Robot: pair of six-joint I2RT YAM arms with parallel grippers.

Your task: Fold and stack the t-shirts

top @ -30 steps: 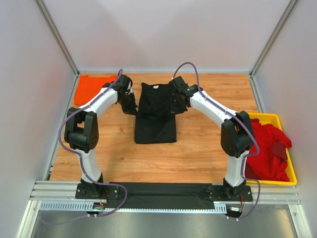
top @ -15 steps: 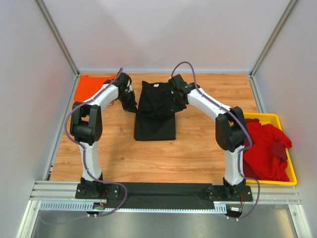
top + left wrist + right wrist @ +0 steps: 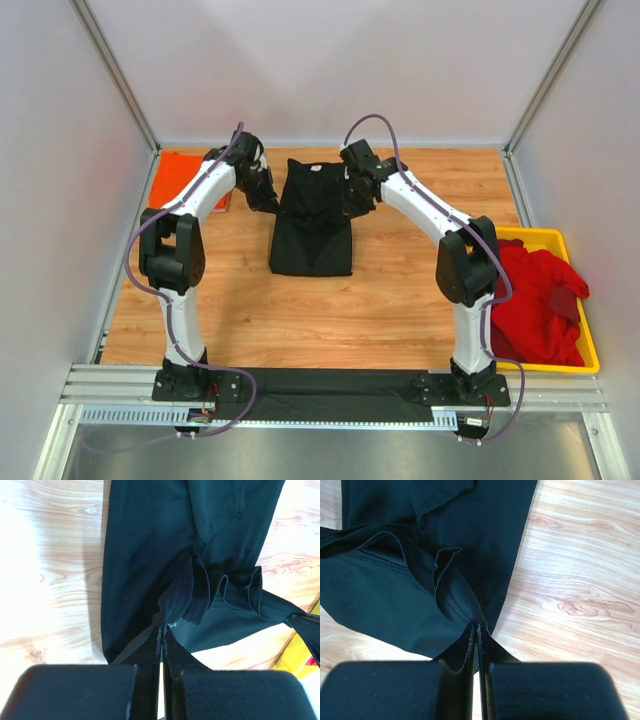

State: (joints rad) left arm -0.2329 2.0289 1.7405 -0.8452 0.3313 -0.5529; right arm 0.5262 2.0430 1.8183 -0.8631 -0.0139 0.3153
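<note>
A black t-shirt [image 3: 313, 222] lies lengthwise at the middle of the table's far half, its sides folded in. My left gripper [image 3: 262, 197] is shut on the shirt's left edge, the cloth [image 3: 150, 550] bunched at the fingertips [image 3: 163, 629]. On the other side, my right gripper [image 3: 357, 195] is shut on the right edge, pinching a fold of the cloth [image 3: 395, 580] between its fingertips [image 3: 476, 626]. An orange t-shirt [image 3: 186, 174] lies folded at the far left corner. Red t-shirts [image 3: 540, 300] are heaped in the yellow tray [image 3: 588, 342] at the right.
Grey walls and aluminium posts enclose the wooden table [image 3: 400, 300]. The yellow tray stands at the right edge beside the right arm's base. The left arm's elbow [image 3: 170, 250] rises over the table's left side.
Both grippers have drawn the black t-shirt toward the far edge. The shirt's near hem has slid away from me and both arms have stretched farther out.
</note>
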